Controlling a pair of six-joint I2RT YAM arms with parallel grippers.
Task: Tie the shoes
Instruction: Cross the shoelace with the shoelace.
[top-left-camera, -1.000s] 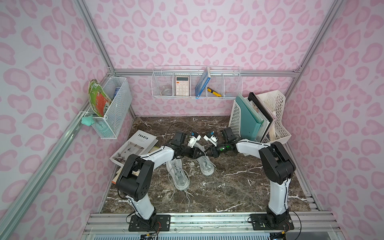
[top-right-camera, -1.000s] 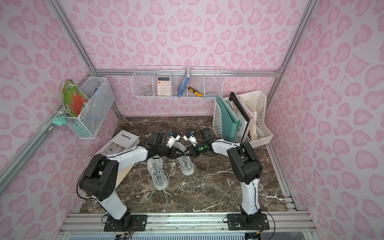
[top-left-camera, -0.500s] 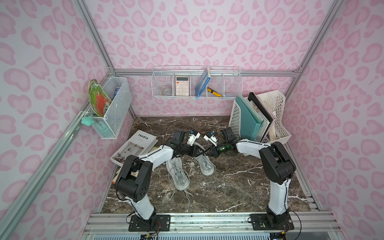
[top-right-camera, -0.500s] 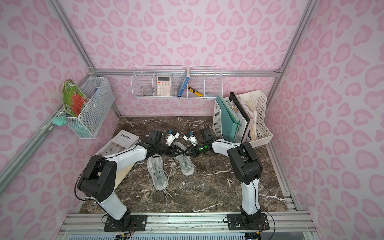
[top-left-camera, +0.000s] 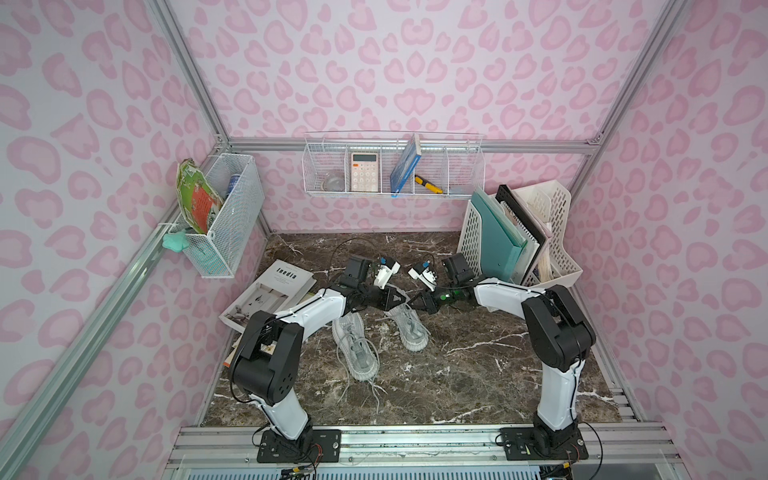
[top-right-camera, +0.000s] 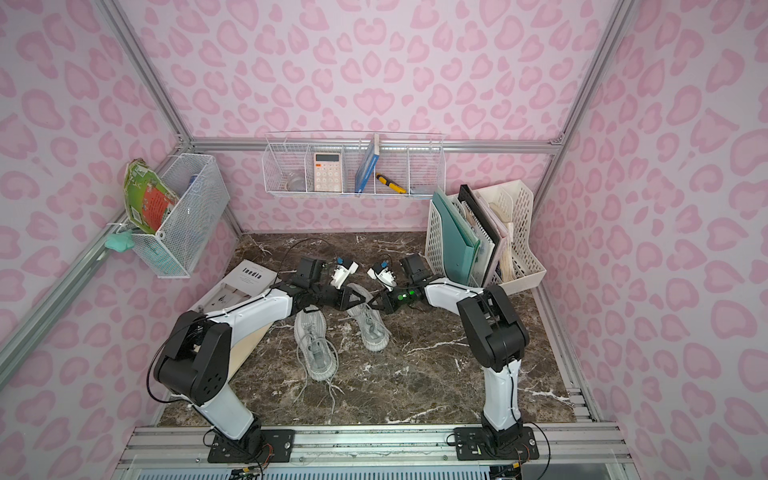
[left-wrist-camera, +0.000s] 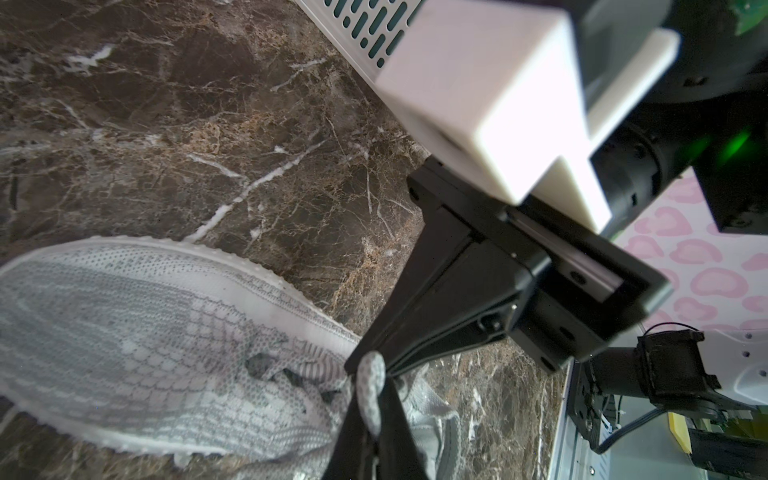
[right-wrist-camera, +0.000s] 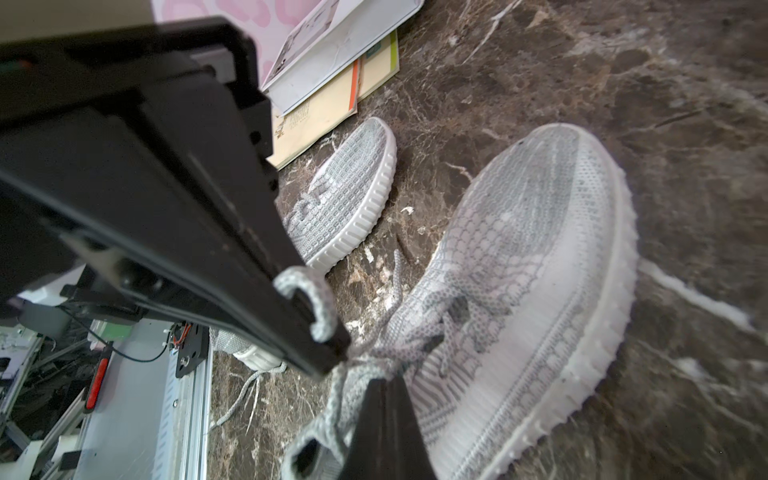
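Observation:
Two light grey knit shoes lie on the dark marble table. In both top views the nearer shoe has loose laces trailing forward. Both grippers meet over the laces of the farther shoe. In the left wrist view my left gripper is shut on a loop of lace above that shoe. The right gripper is shut on another strand of lace of the same shoe, tip to tip with the left gripper.
A stack of books and a magazine lies left of the shoes. A white file rack with folders stands at the back right. Wire baskets hang on the back wall and the left wall.
The left jaws were apart and have closed on the lace loop. The right gripper stayed shut. Both arms stayed almost where they were.

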